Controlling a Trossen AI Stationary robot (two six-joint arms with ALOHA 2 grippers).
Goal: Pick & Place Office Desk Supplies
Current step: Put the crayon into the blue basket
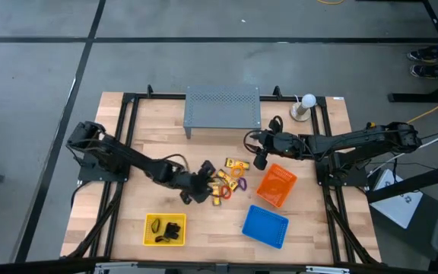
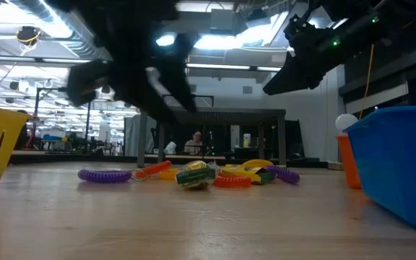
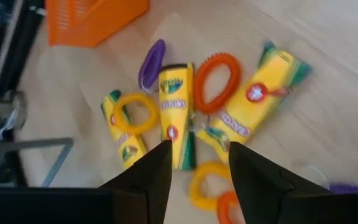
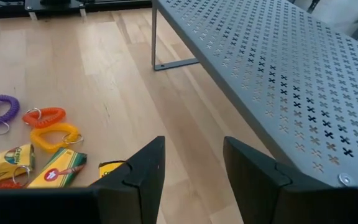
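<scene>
The office desk supplies lie in a loose pile [image 1: 230,179] on the wooden table: yellow crayon packets [image 3: 176,115] and coiled orange [image 3: 216,81], purple [image 3: 151,62] and yellow [image 3: 135,112] loops, some overlapping. My left gripper [image 1: 201,190] hangs open above the pile's near-left side. In the left wrist view its fingers [image 3: 145,180] frame the end of one packet without touching it. My right gripper [image 1: 261,161] hovers open over bare table between the pile and the grey shelf [image 4: 278,74]. Black clips [image 1: 172,230] lie in the yellow basket [image 1: 150,240].
An orange basket [image 1: 276,185] and a blue basket [image 1: 265,225] stand right of the pile. The grey perforated shelf [image 1: 223,109] stands at the far middle, with a white ball on a stand [image 1: 304,106] to its right. Black frame rails run along both table sides.
</scene>
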